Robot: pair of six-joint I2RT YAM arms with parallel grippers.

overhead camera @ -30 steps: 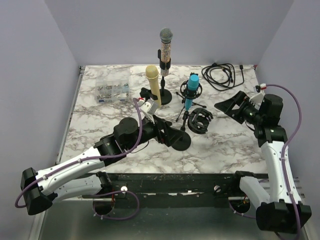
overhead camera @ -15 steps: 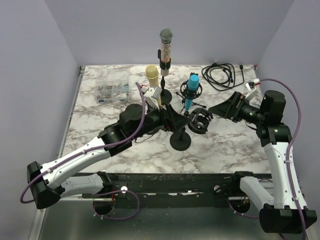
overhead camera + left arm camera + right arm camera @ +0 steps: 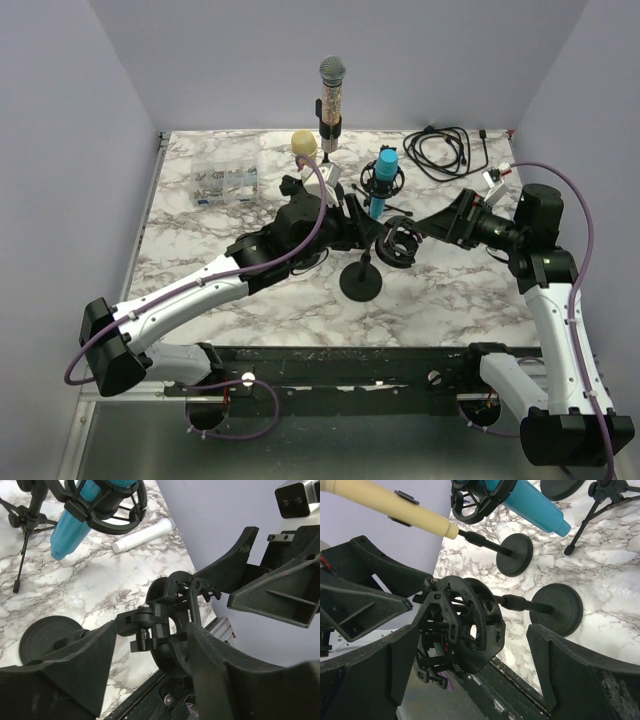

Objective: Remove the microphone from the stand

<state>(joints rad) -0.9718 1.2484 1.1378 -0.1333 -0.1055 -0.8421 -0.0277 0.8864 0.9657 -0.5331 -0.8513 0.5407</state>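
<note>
An empty black shock mount [image 3: 402,243] sits on a short stand with a round black base [image 3: 361,284] at mid-table; no microphone shows inside it. My left gripper [image 3: 368,232] is closing on the stand's swivel joint [image 3: 150,627] just below the mount [image 3: 175,592]. My right gripper [image 3: 440,222] is open just right of the mount, and its jaws straddle the mount [image 3: 465,620] without touching it. A blue microphone [image 3: 381,190] hangs in a second shock mount on a tripod behind. A yellow microphone [image 3: 305,150] and a grey-headed one [image 3: 332,80] stand on their own stands.
A coiled black cable [image 3: 445,150] lies at the back right. A clear parts box [image 3: 225,183] sits at the back left. A white tube [image 3: 142,535] lies on the marble near the tripod. The yellow microphone's base [image 3: 516,555] stands to the left of the mount's stand.
My left gripper moved across to the joint under the mount. My right gripper moved left toward the mount. The stand stayed put.
</note>
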